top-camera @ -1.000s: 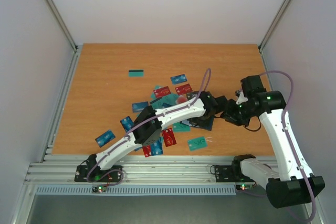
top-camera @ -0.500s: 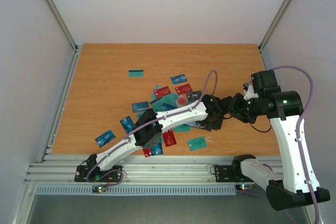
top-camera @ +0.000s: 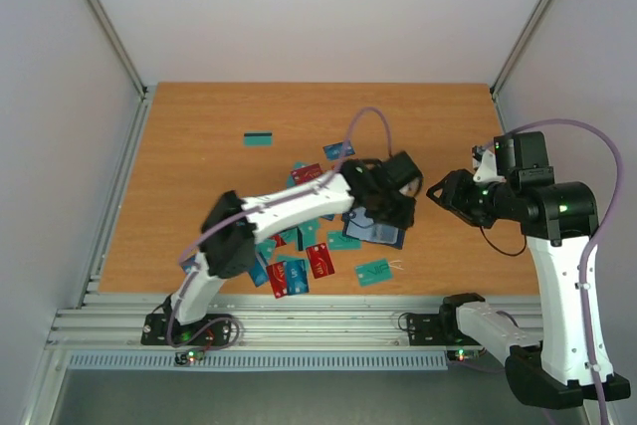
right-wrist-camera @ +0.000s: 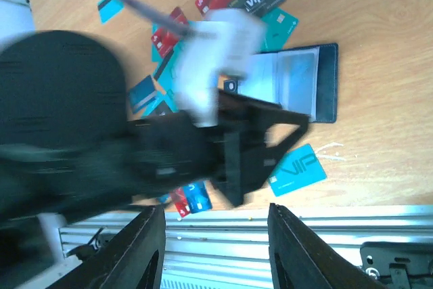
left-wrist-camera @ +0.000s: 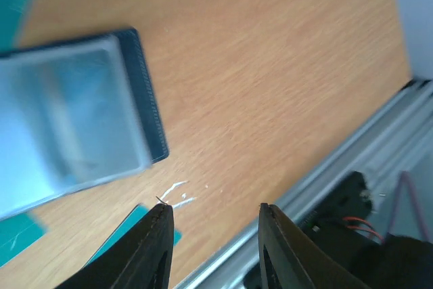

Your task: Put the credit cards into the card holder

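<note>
At the far left of your table (top-camera: 179,166), one teal card (top-camera: 259,137) lies alone, well apart from the rest. Most of the credit cards (top-camera: 287,274) sit in a loose, overlapping heap under the left arm (top-camera: 289,208). They are thin and flat on the wood, so fingertips may skid over an edge, or two stacked cards may come up together.

Moving right, the left gripper (left-wrist-camera: 215,214) hangs just beside the card holder (top-camera: 383,236). Its jaws are parted and its wrist view shows mostly bare wood in the gap. The card holder lies opened flat near the middle of the table, pale inner side up, just right of the heap. A teal VIP card (top-camera: 373,272) sits close to its near edge. Nothing pins the holder down. If you push a card into a pocket now, the whole case is likely to slide, or its cover may fold back over. You cannot tell from here whether any pocket already has a card in it.

Further right, the right gripper (right-wrist-camera: 213,211) is raised clear of the table, likewise released and empty, and faces the left wrist. The two are near each other by the holder, so reaching with both at once risks a knock. Watch the loop of the left arm's cable (top-camera: 370,109) too, since it could catch.
</note>
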You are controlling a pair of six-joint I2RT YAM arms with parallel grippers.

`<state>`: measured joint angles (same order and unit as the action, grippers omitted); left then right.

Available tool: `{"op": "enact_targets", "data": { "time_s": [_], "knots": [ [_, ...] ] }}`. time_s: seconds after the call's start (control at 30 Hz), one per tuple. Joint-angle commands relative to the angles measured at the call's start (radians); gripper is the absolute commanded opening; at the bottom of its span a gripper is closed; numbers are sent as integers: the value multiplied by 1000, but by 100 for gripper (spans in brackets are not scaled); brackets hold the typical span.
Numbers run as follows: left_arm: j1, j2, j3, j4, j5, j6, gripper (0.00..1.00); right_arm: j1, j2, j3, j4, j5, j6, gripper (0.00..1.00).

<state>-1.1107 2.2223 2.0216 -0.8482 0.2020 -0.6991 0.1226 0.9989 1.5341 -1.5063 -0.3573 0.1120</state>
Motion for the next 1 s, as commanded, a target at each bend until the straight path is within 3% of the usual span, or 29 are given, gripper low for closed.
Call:
{"op": "enact_targets", "data": {
  "time_s": [0.0, 0.33, 0.6, 0.77, 0.97],
  "knots": [
    [67, -229, -177, 12, 0, 50, 36, 0, 3, -3, 25, -31, -58, 44],
    [193, -607, -732, -84, -44, 34, 39, 42, 0, -320, 258, -336, -55, 43],
    [242, -820, -1061, -70, -60, -45, 58, 255, 45, -540, 369, -278, -23, 41],
    [294, -956, -1226, -51, -87, -138, 66, 391, 148, -581, 494, -216, 33, 40],
    [333, -1133, -1448, 127, 5, -286, 71, 584, 330, -536, 653, -235, 31, 38]
  ]
}}
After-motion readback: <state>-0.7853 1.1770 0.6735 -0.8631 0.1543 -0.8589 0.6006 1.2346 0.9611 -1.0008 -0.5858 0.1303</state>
